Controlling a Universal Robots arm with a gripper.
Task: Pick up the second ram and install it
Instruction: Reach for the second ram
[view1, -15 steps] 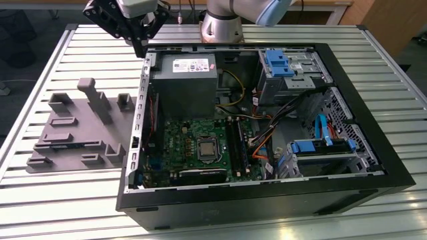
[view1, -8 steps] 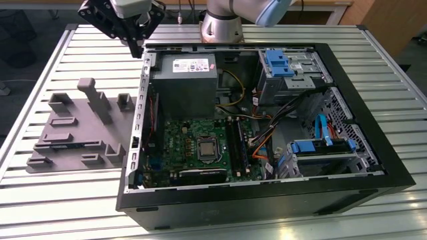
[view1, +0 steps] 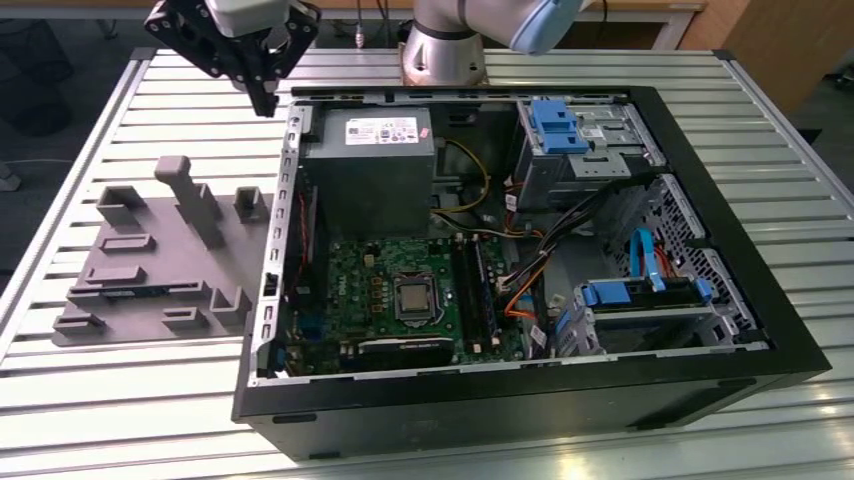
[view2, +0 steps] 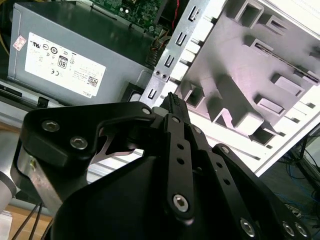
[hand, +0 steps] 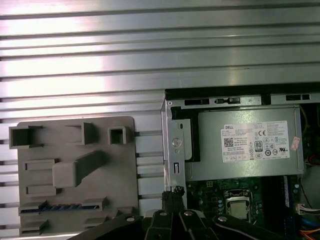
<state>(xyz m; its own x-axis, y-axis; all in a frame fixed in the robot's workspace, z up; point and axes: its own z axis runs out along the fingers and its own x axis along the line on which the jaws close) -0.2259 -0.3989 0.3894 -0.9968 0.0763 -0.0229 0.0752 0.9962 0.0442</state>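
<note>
1. Blue-green second ram (view1: 140, 292), exterior view: it stands on its long edge in a slot of the grey holder tray (view1: 174, 262) on the counter (view1: 107, 400). From the hand (view1: 267, 100) it lies well apart, lower, nearer the camera and toward the exterior view's left. Its long axis runs roughly across the view. The hand hangs above the far corner of the open black computer case (view1: 534, 410), fingers drawn together and carrying nothing. A white printed label (view1: 383, 130) sits on the grey power supply (view1: 367, 180), just beside the hand.

2. First wrist view: the hand's tips (hand: 175, 192) sit over the case's sheet-metal edge. The second ram (hand: 60, 206) shows as a blue strip in a tray (hand: 125, 165) slot, on the side of the hand away from the case. Its length points roughly toward the hand. The supply label (hand: 255, 142) carries dense print and a barcode, not transcribed.

3. Second wrist view: the hand (view2: 172, 100) is clenched to a point, empty. The tray (view2: 235, 65) lies beyond the tips, and the label (view2: 60, 62) lies beside them.
</note>
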